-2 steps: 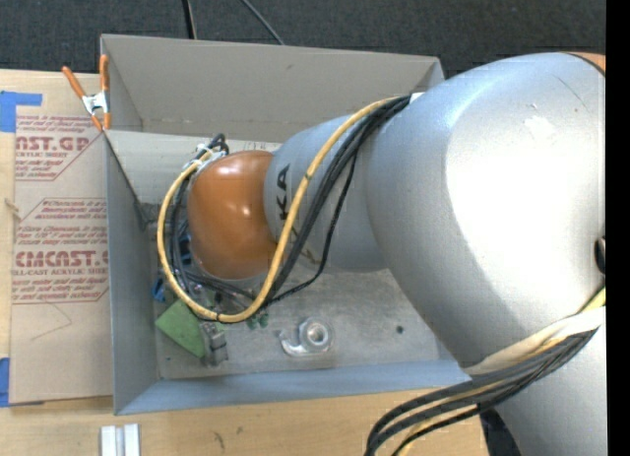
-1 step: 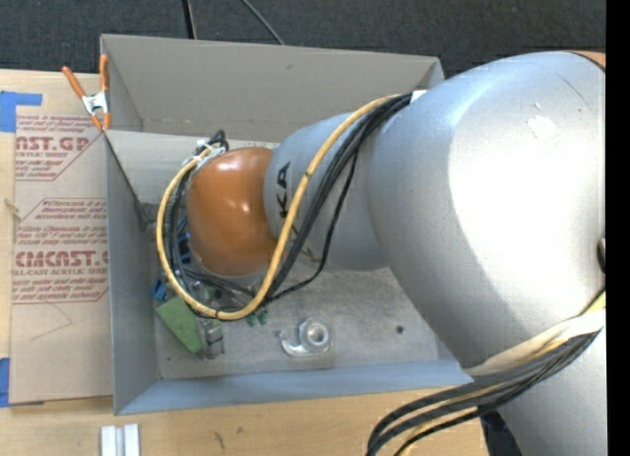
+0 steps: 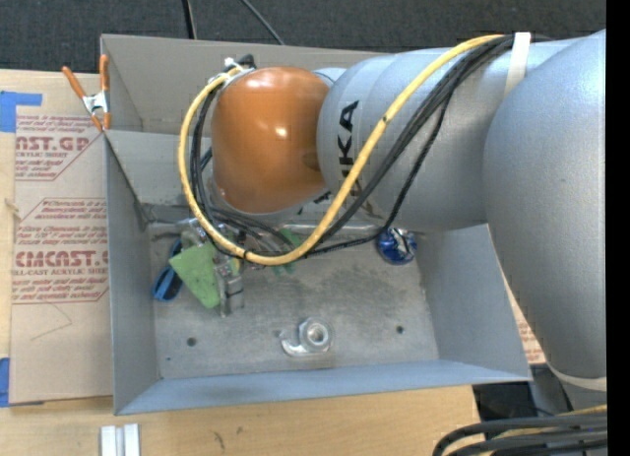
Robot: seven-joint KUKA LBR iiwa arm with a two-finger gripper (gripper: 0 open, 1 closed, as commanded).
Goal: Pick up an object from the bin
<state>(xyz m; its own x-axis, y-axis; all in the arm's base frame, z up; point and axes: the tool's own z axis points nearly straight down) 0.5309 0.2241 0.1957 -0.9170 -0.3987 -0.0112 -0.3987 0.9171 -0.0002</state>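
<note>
Grey sheet metal makes up the bin (image 3: 295, 377), whose near wall runs along the bottom of the camera view. Closest on the scuffed floor, a little right of the middle, lies a small silver metal piece with a round ring in it (image 3: 313, 335), well apart from everything else.

Farther in and to the left lies a flat, light green piece of soft-looking material (image 3: 197, 275), tilted with one corner toward the near wall. Touching its left edge is a small bright blue object (image 3: 165, 285), partly tucked under it.

The claw (image 3: 228, 292) comes down just beside the green piece's right edge, at the left part of the floor. It appears to touch the piece, but I cannot tell whether the claw is spread or pressed together, nor whether anything is gripped in it.

Behind the claw, a second scrap of green (image 3: 287, 239) peeks out among the wrist's cabling. To the right, near the arm's underside, sits a small blue and white ball (image 3: 397, 245).

Above all this hangs the glossy orange dome cover (image 3: 264, 139) on the wrist, ringed by a yellow cable (image 3: 185, 154) and black ones. The big silver-grey arm (image 3: 472, 139) reaches in from the right, covering the far half of the bin.
</note>
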